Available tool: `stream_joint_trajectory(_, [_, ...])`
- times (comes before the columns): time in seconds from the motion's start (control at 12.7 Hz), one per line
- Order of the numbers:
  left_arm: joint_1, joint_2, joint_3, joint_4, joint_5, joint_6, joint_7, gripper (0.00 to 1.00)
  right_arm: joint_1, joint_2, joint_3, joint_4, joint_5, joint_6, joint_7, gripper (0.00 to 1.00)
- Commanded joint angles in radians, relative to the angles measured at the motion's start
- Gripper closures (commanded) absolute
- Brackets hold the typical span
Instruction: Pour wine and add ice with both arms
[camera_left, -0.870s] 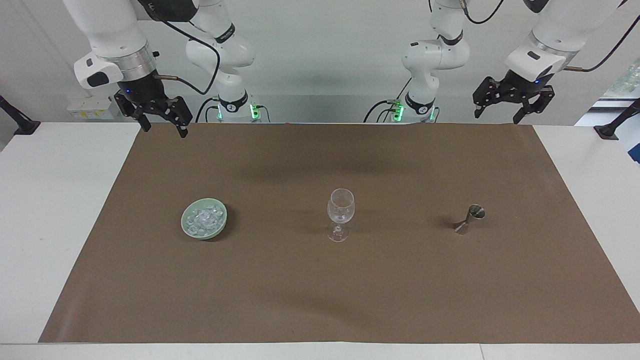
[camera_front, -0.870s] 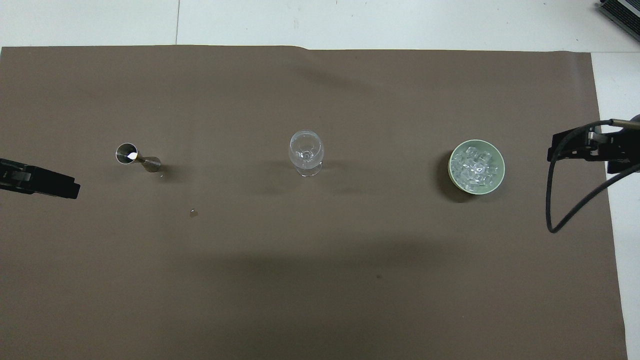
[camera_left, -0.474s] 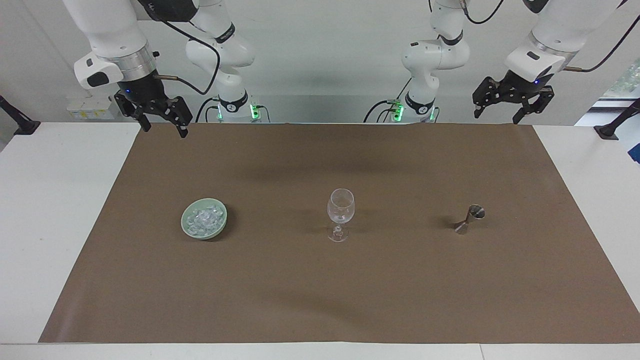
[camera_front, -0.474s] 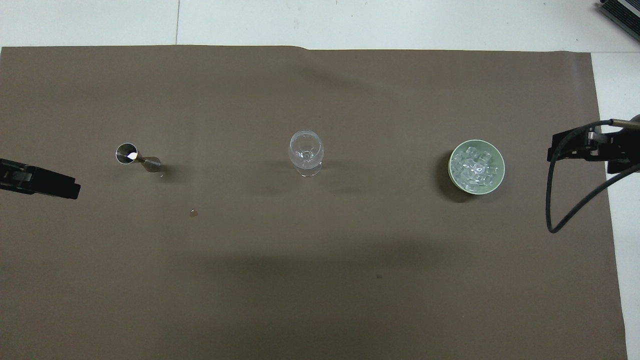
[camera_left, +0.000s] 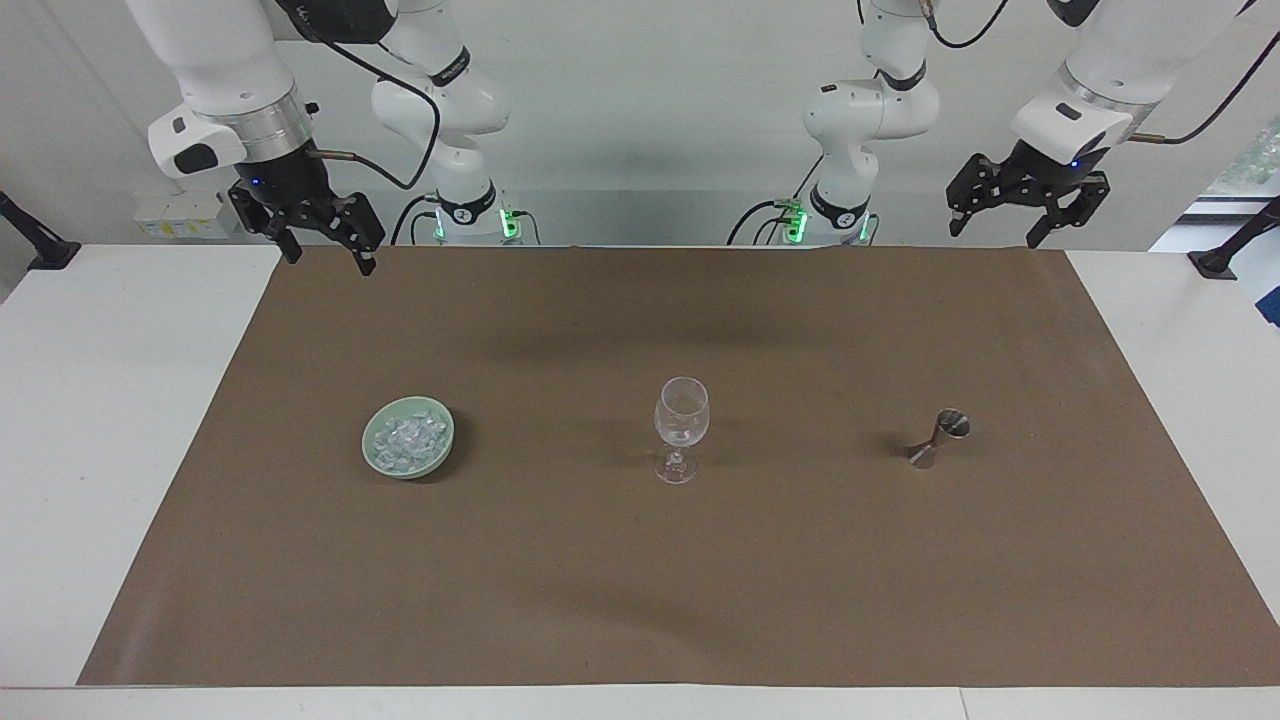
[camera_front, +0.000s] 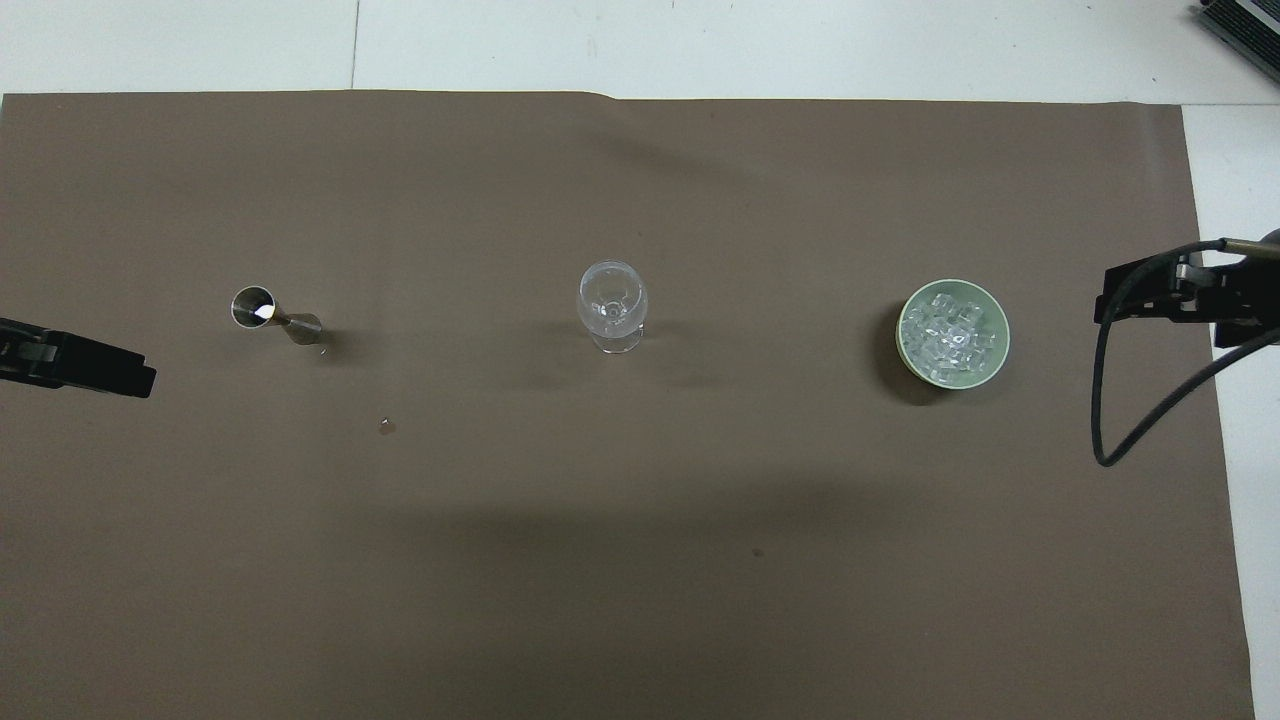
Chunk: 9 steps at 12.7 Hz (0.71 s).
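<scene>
On the counter (camera_left: 120, 420) the glass (camera_left: 681, 425) looks empty, ice (camera_left: 405, 442) untouched, both grippers' fingers spread, holding nothing.

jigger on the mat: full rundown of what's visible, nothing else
The jigger is a small double-cone measure in shiny silver metal, hourglass in shape with a narrow waist. It stands upright on the brown mat, toward the left arm's end of the table, in line with the wine glass. The overhead view looks into its open upper cup, where a bright glint shows; whether that is liquid cannot be told. Only the mat touches it. A tiny speck lies on the mat nearby.
</scene>
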Motion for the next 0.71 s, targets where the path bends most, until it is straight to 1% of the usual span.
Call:
stream_joint_trajectory(0.0, [-0.001, -0.007, 0.010, -0.012, 0.007, 0.010, -0.003, 0.00, -0.010, -0.012, 0.004, -0.018, 0.011, 0.019, 0.006, 0.00])
stream_joint_trajectory(0.47, [-0.015, -0.010, -0.004, -0.011, -0.001, 0.013, -0.002, 0.00, -0.010, -0.012, 0.004, -0.018, 0.011, 0.019, 0.006, 0.00])
stream_joint_trajectory(0.63, [-0.025, -0.009, -0.001, -0.017, -0.044, 0.026, 0.003, 0.00, -0.010, -0.012, 0.004, -0.018, 0.011, 0.019, 0.006, 0.00])
